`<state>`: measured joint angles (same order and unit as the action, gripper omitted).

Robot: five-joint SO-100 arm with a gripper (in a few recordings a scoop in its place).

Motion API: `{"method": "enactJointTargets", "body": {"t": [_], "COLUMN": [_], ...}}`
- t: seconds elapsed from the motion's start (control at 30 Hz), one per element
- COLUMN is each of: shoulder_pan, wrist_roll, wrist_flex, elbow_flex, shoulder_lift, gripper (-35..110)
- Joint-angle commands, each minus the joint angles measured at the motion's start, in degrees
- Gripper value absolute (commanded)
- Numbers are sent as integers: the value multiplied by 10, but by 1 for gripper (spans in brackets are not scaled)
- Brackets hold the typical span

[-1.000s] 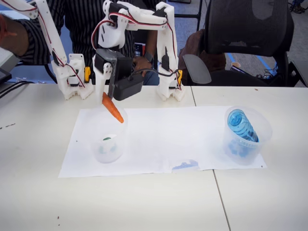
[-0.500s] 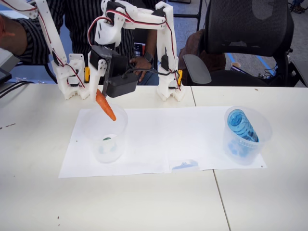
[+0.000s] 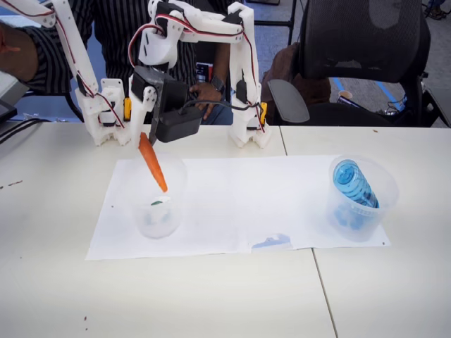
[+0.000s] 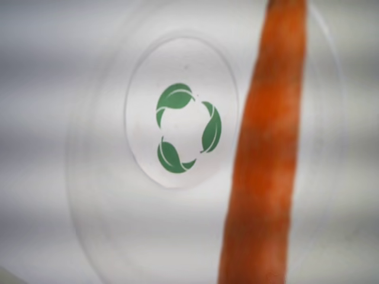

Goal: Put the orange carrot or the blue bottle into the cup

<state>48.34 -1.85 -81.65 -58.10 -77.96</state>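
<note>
Carrot (image 3: 152, 162): orange, tapered, tip down, tilted so the tip leans toward the right of the fixed view. Thick end held at the gripper (image 3: 146, 134); tip inside the mouth of the cup (image 3: 156, 198), below the rim, clear of the bottom. In the wrist view the carrot (image 4: 266, 148) runs down the right side of the cup opening, beside the green leaf mark (image 4: 186, 128) on the cup floor (image 4: 118, 195).

Gripper: fingers clamped on the carrot's thick end; the contact itself is too small to make out, so the grip is judged from the carrot hanging there unsupported.

Cup: clear, frosted, upright, directly under the gripper, standing on the paper sheet (image 3: 239, 204) near its left end.

Second cup (image 3: 361, 199): clear, far right of the cup on the same sheet, with the blue bottle (image 3: 354, 184) already leaning inside it.

Table (image 3: 211, 296): white, under the sheet. Person (image 3: 120, 35) in a striped shirt behind the table, beyond the cup. Black chair (image 3: 363, 56) behind, far right of the cup.

Stage, as judged: carrot positioned over the cup, release not yet made.

Risks, as judged:
1. Tilt. A leaning carrot may strike the cup wall on release and tip the light cup over.
2. Off-centre. The carrot sits toward 1 side of the opening; any drift before release could catch the rim.
3. Withdrawal. A finger brushing the rim while lifting away could drag the cup across the sheet.
</note>
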Motion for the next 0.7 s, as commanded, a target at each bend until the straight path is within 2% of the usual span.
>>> {"method": "enactJointTargets", "body": {"t": [0.0, 0.67], "shoulder_pan": [4, 4], "wrist_roll": [-10, -10], "wrist_flex": [17, 17], "elbow_flex": [69, 74], "shoulder_lift": [-40, -49], "gripper": [25, 25]}}
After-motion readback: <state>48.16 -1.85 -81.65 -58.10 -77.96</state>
